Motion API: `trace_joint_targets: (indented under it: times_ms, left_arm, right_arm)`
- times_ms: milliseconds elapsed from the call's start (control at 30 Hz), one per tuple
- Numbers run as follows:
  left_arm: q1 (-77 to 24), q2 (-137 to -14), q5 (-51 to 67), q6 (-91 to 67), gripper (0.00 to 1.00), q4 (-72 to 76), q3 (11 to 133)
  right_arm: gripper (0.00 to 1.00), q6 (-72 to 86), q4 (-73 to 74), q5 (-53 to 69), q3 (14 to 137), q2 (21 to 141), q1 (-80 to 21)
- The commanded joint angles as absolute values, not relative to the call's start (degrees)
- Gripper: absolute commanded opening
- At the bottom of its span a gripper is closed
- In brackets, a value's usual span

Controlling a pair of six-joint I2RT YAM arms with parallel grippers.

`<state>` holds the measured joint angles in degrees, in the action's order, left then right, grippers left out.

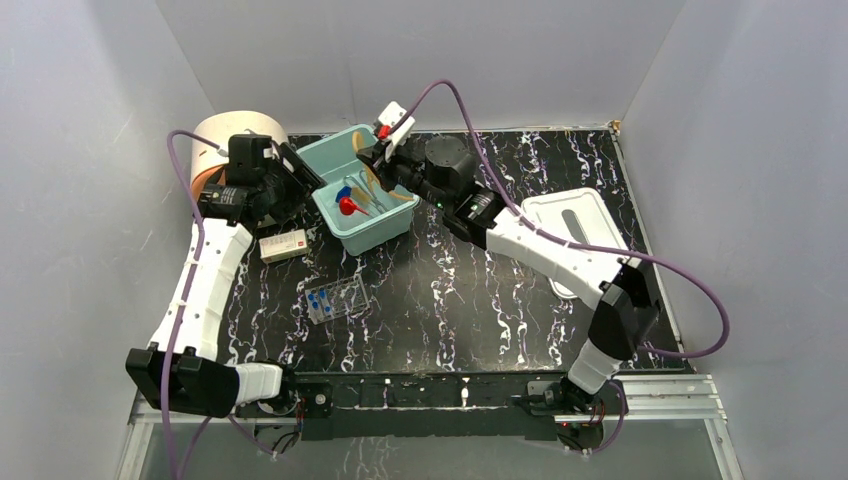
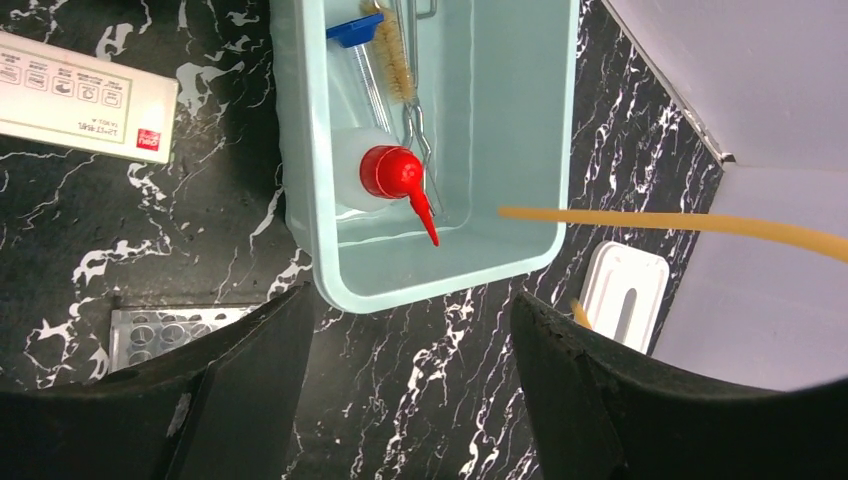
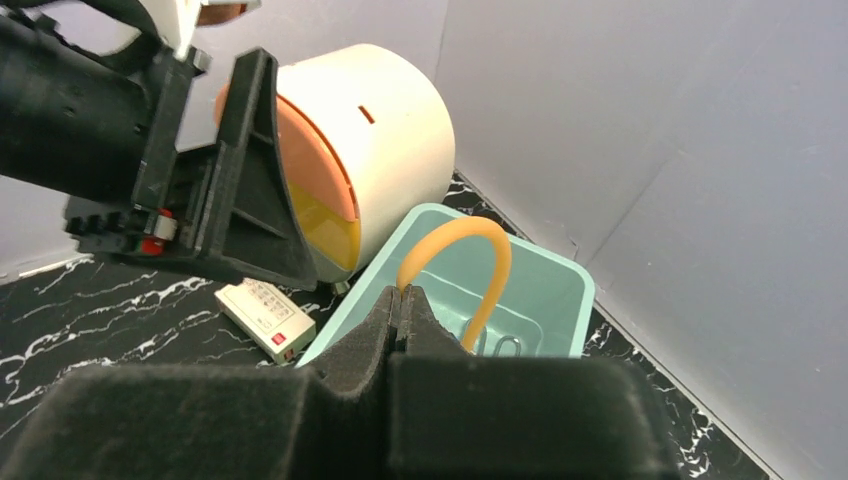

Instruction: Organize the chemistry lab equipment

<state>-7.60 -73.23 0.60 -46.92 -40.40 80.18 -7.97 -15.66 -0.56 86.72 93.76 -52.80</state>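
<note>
Right wrist view: the right gripper (image 3: 400,305) is pressed together on the middle of the amber tubing loop (image 3: 470,235). It holds the loop high, so the rest arches down toward the teal bin (image 3: 575,290) at 1 o'clock — I judge, to lower it in. Inside the bin lie the red-nozzled white squeeze bottle (image 2: 385,170) and the clear measuring cylinder with blue end (image 2: 358,75). The left gripper (image 2: 412,300) hangs spread and empty over the bin's rim.

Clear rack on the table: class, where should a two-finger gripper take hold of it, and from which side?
The clear rack lies flat and narrow, with blue-capped vials crowding one end. So probably come from above, jaws across its two long edges at the empty end.
</note>
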Motion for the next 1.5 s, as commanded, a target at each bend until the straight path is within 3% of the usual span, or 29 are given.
trace_joint_targets:
  times_ms: [0,433,733,967,1200,1467]
  left_arm:
    - [-7.05,-70.37,-1.99,-46.82,0.70,-42.89,80.09]
    - [-7.03,-69.80,-2.50,-45.24,0.72,-43.74,80.69]
    - [-7.03,-69.80,-1.98,-45.00,0.72,-43.08,80.05]
    - [-7.03,-70.08,-1.78,-44.91,0.73,-42.85,79.91]
    - [-7.03,-70.75,-3.02,-44.75,0.73,-42.80,79.79]
    - [-7.03,-70.48,-3.62,-44.19,0.73,-42.87,80.13]
  right_arm:
    - [0.00,-6.39,-20.57,6.11,90.44,96.25,-50.69]
    - [0.00,-1.71,-19.96,15.03,99.77,111.38,-44.83]
    - [0.00,-1.94,-13.83,14.72,105.87,120.40,-44.74]
    - [0.17,-1.66,-3.18,10.03,115.91,127.82,-44.67]
    - [0.36,1.85,3.35,9.48,121.95,126.12,-44.65]
    - [0.40,3.25,10.49,6.26,120.36,119.82,-44.72]
